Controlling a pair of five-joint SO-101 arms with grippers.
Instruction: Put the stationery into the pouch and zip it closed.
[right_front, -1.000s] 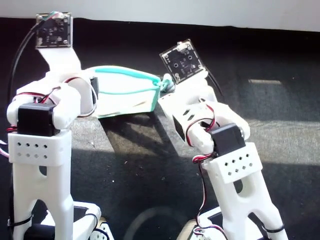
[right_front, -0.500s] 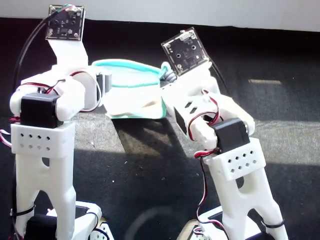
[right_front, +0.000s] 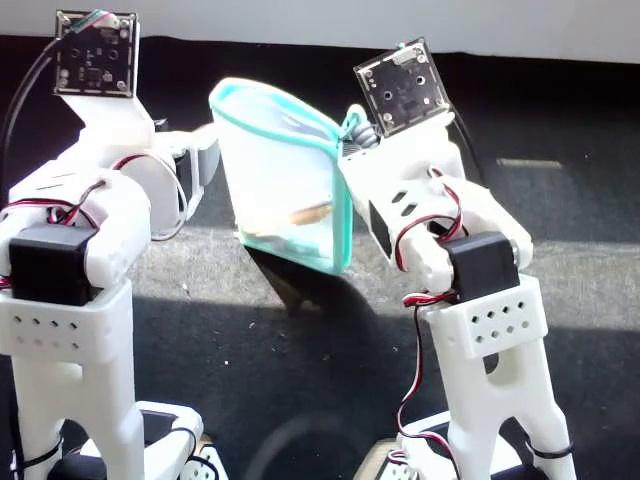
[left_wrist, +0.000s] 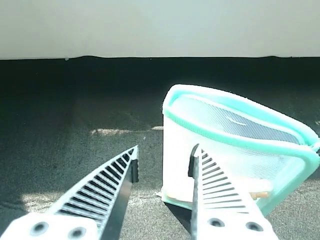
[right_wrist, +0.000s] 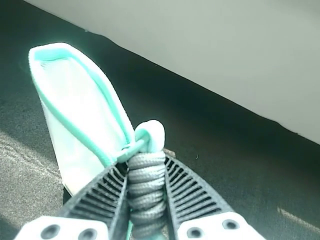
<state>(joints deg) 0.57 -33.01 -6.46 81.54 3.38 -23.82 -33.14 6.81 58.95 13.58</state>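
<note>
A robotics workbench: two arms (right_front: 75, 270) (right_front: 480, 310) on a black-clothed table (right_front: 570, 130) (white wall (right_front: 400, 14) behind).

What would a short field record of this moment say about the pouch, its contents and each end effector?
pouch: mesh with teal trim, tilted, held up by its cord
cord: grey, tied at one corner of the pouch
contents: tan stick-like item seen through the mesh
right end effector: shut on cord
left end effector: open, beside the pouch, not gripping it
table: dark cloth, sunlit in patches
</note>
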